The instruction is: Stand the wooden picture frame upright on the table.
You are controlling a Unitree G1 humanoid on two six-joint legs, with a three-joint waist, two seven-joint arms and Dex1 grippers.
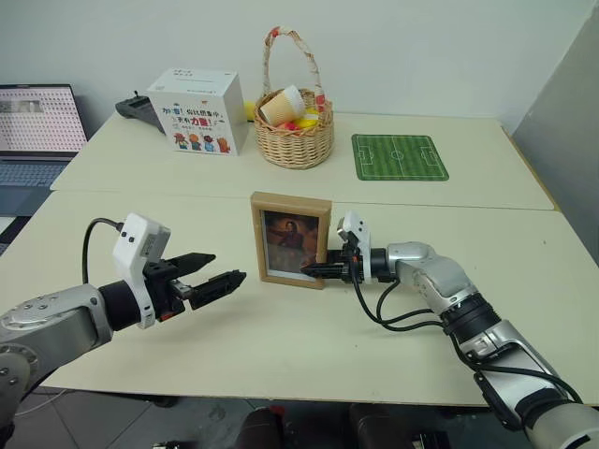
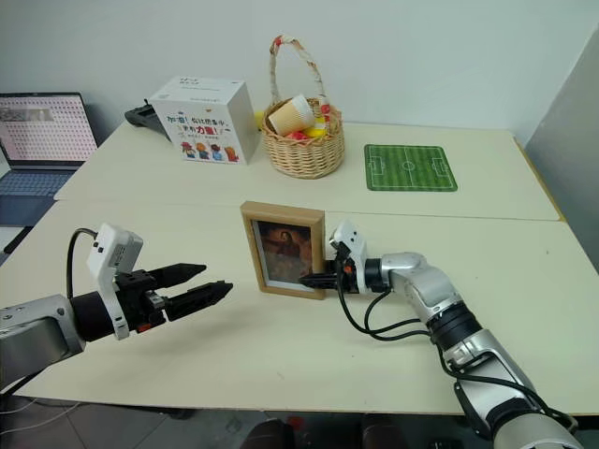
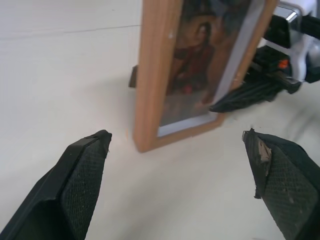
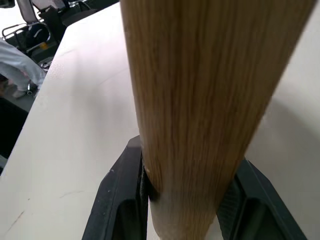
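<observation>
i'm pinching the wooden picture frame (image 1: 291,239) upright (long axis vertical) with the right gripper (image 1: 323,269) clamped on its right edge; the left gripper (image 1: 217,271) is hanging wide open to the frame's left.

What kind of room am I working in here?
Probably an office or lab test space: an open laptop beside the cream table, plain white walls, and props like a woven wicker basket and green football-pitch mat.
</observation>
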